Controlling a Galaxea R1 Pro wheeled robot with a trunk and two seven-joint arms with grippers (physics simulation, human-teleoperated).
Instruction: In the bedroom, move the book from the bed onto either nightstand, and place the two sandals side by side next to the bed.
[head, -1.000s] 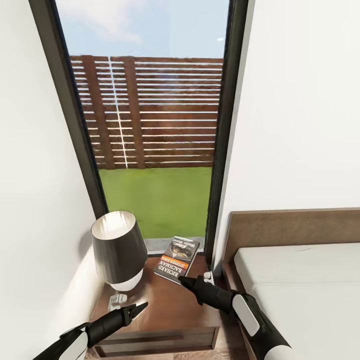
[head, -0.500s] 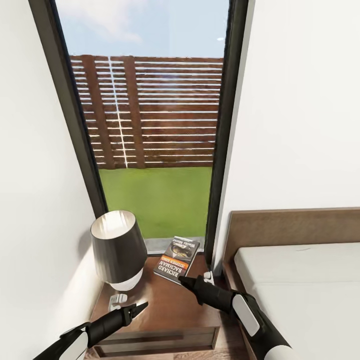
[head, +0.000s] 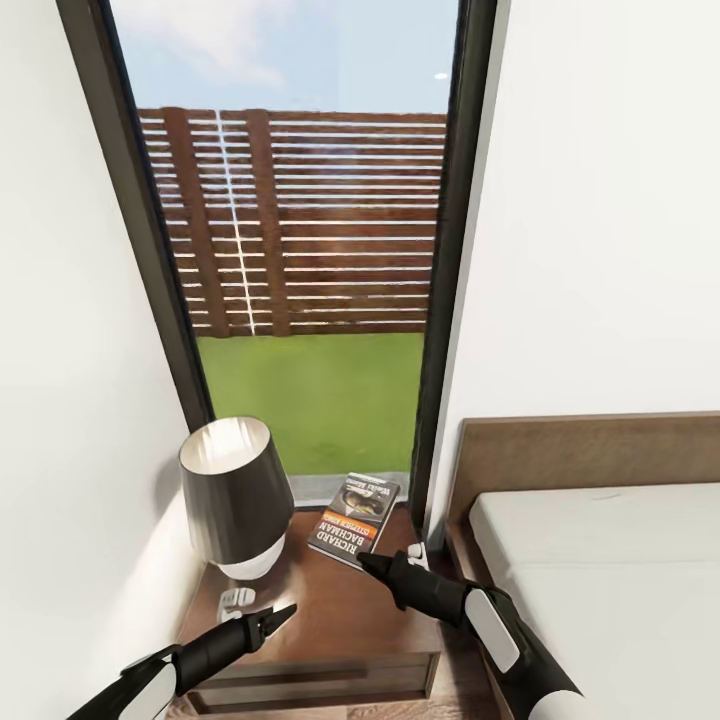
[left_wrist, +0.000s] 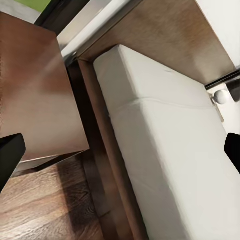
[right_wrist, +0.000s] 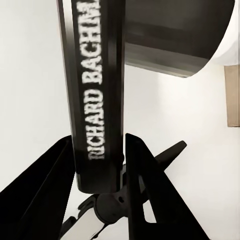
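My right gripper (head: 366, 560) pinches the near edge of the book (head: 353, 520), which is held in the air above the nightstand (head: 330, 625) beside the lamp (head: 235, 495). My left gripper (head: 283, 612) hovers over the tabletop, its fingers spread wide, next to the bed (head: 600, 570).

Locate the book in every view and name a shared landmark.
Head view: book lower centre, above the nightstand.
Right wrist view: book spine inside the right end effector.
Left wrist view: nightstand top beside the bed.
Shared landmark: the nightstand.

The nightstand (head: 330, 620) top was glossy brown wood; the mattress (left_wrist: 170, 150) was matt off-white cloth; the lampshade (head: 232, 485) had a dark satin sheen.
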